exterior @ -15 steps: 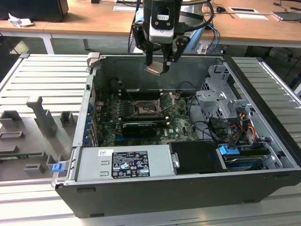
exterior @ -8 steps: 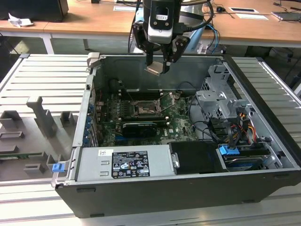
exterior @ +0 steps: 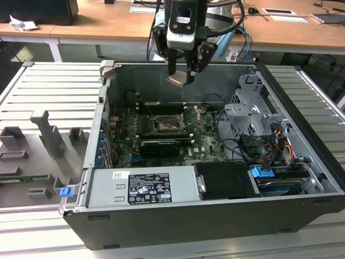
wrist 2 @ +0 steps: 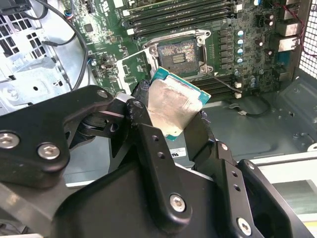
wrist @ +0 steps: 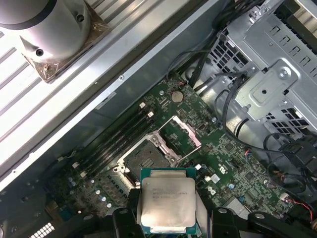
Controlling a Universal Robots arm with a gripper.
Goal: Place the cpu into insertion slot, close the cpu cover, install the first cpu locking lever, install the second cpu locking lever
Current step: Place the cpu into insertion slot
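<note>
My gripper (exterior: 181,75) hangs above the open computer case, shut on the cpu (exterior: 177,80), a small silver-grey square with a green edge. In both wrist views the cpu (wrist 2: 173,101) (wrist: 167,201) sits pinched by its sides between the black fingers (wrist 2: 140,96). The insertion slot (exterior: 164,125) (wrist 2: 181,53) (wrist: 143,156) lies bare on the green motherboard (exterior: 207,143), well below the chip. Beside the socket, the cpu cover (wrist: 182,135) (wrist 2: 132,67) stands swung up and open.
Long black memory slots (wrist 2: 168,20) flank the socket. A metal drive cage (exterior: 253,116) with cables fills the case at the exterior view's right. A grey power supply (exterior: 143,186) lies along the near wall. A grey fixture tray (exterior: 32,156) sits outside at the exterior view's left.
</note>
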